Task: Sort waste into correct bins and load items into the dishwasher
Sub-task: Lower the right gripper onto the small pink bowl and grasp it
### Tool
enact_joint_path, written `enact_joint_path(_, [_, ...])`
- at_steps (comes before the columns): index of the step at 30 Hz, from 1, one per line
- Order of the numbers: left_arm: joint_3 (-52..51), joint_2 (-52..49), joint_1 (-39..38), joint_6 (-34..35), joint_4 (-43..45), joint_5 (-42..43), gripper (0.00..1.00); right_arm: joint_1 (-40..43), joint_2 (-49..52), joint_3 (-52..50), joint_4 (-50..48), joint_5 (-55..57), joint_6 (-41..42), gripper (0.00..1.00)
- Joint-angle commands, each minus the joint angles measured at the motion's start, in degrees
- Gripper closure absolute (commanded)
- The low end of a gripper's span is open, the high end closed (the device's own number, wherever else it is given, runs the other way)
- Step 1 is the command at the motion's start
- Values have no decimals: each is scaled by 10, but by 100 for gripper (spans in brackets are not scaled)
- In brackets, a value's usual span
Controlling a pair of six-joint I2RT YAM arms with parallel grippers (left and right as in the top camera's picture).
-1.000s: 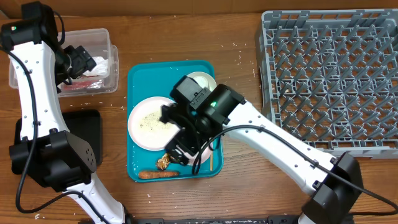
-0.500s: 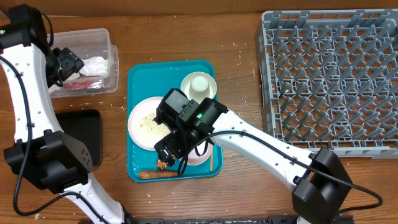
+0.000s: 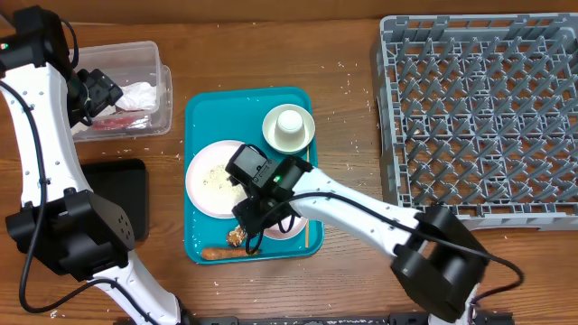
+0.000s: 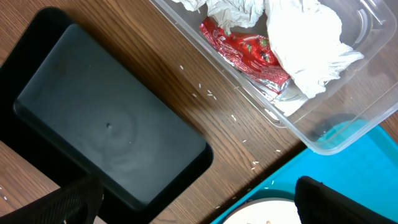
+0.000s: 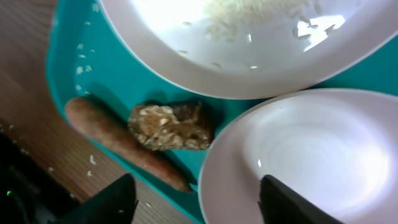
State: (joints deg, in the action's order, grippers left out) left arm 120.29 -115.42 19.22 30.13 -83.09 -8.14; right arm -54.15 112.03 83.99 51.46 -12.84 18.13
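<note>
Left wrist: tissues (image 4: pixel 305 43), wrapper (image 4: pixel 249 53) in tub (image 4: pixel 339 124)

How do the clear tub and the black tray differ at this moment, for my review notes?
The clear tub is see-through with taller walls; the black tray is opaque and shallow. The clear tub holds crumpled white tissues and a red wrapper; the black tray shows nothing inside from the left wrist view. Both are rectangular and sit on the wooden table, left of the teal tray.
</note>
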Motion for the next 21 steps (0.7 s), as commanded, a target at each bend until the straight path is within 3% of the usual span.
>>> enact_joint_path(1, [-2, -6, -1, 14, 0, 5, 0, -2, 15, -3, -3, 13, 30, 38])
enact_joint_path(9, [-2, -6, -1, 14, 0, 5, 0, -6, 36, -3, -11, 28, 36, 46])
enact_joint_path(21, [-2, -6, -1, 14, 0, 5, 0, -49, 38, -3, -17, 75, 36, 48])
